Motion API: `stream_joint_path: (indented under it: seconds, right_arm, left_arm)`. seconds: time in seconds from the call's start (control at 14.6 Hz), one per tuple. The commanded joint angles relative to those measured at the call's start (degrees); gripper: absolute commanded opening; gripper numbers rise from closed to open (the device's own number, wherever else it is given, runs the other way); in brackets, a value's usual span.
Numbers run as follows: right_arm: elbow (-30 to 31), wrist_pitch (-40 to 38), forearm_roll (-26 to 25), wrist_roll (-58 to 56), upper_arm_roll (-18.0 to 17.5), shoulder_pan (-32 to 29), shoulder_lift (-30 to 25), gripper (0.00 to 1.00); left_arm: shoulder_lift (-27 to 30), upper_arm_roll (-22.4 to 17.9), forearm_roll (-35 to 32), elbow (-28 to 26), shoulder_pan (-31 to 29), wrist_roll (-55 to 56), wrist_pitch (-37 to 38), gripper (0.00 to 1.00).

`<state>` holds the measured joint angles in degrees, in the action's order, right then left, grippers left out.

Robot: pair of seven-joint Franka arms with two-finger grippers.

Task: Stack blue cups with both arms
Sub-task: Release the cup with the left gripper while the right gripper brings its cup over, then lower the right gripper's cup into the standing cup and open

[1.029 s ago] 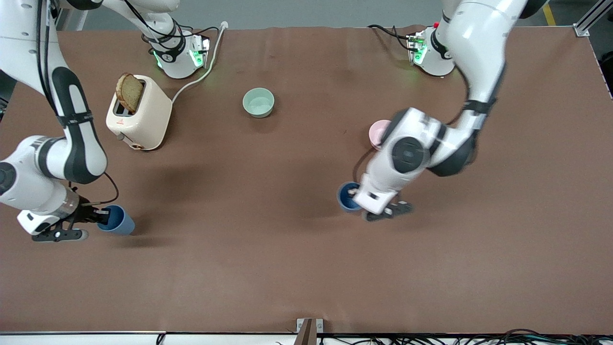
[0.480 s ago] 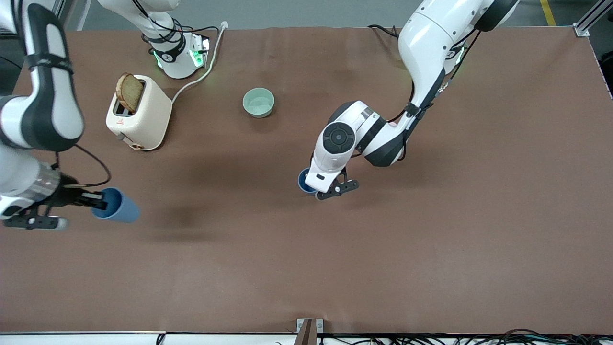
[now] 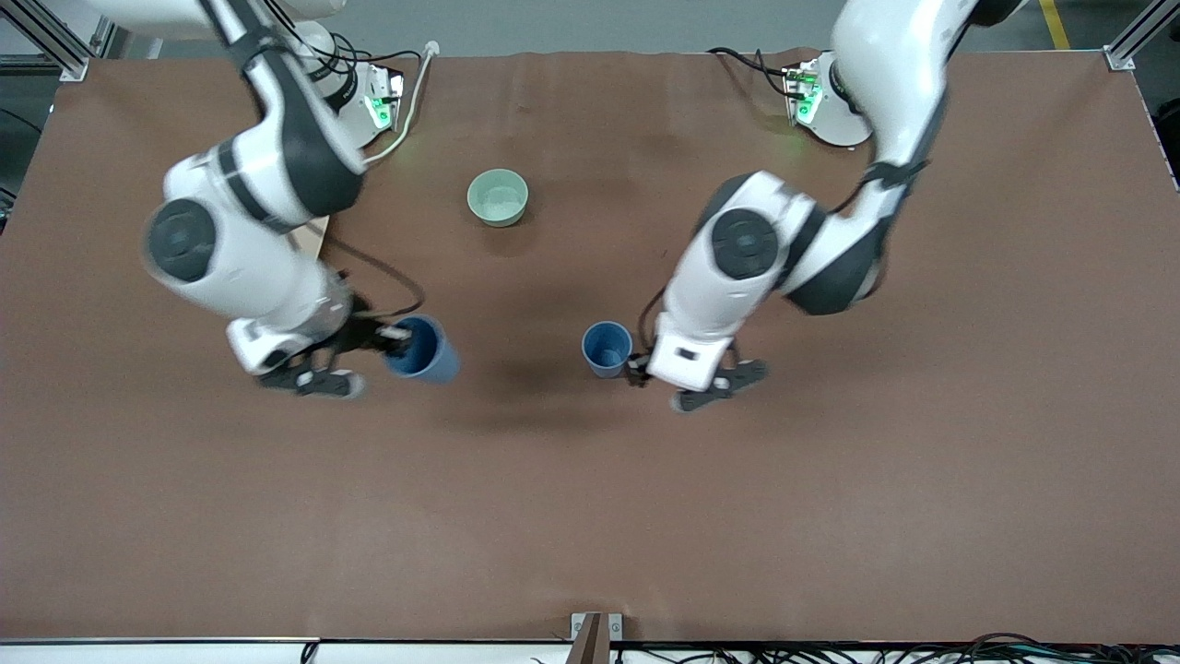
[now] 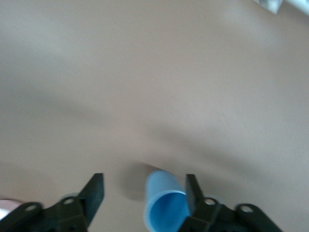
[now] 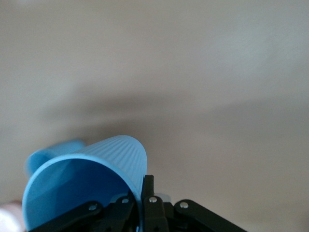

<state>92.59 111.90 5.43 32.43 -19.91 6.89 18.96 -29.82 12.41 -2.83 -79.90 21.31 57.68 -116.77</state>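
Bringing two blue cups together for a stack, one carried, one set down mid-tabletop.

Right claw (image 3: 392, 337) pinching the rim of the carried blue cup (image 3: 422, 349), one finger inside and one outside, cup tilted and lifted over the brown tabletop (image 3: 830, 516) toward the right arm's end. Left claw (image 3: 636, 371) spread, hanging well above the standing blue cup (image 3: 607, 349), on the side toward the left arm's end, nothing pinched; both fingertips well clear of the cup wall, no contact. Pale green bowl (image 3: 498, 196) farther from the front camera, well apart. Best done by levelling the carried cup upright, centring its base over the open mouth of the standing one, steadying that one with the left claw if needed, lowering slowly, releasing only once seated. Risk, likely: a tilted entry catching the rim and tipping the lower cup.
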Motion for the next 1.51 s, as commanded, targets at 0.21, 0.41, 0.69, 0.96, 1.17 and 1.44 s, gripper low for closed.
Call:
stream_joint_path:
  seconds: [0.21,0.41,0.69,0.96,1.17,1.44]
  right_arm:
    - [-4.95,2.52,-1.04,16.23,-2.06,11.9,7.04,0.01]
    - [-5.84,7.35,-3.4,18.98,-1.89,14.56,10.38,0.01]
    - [-6.19,12.29,-4.64,19.16,-1.89,14.65,12.77,0.01]
    - [-6.28,12.64,-4.82,19.77,-1.89,15.7,13.82,0.02]
    - [-6.19,14.57,-5.17,19.86,-1.89,16.58,14.78,0.02]
    - [-6.02,15.55,-6.39,19.86,-1.89,16.84,15.23,0.04]
  left_arm:
    - [15.12,0.42,-7.89,-2.27,-12.5,-20.63,14.8,1.0]
    - [21.45,0.86,-6.93,-2.28,-17.87,-30.66,21.56,1.0]
    - [27.62,0.69,-1.76,-2.54,-22.88,-41.48,28.69,1.0]
    - [33.59,-3.6,2.89,-7.27,-23.86,-50.72,30.29,1.0]
    - [35.54,-5.11,4.85,-9.92,-22.45,-51.96,30.38,1.0]
    - [35.45,-4.76,4.32,-9.92,-22.45,-52.05,31.08,1.0]
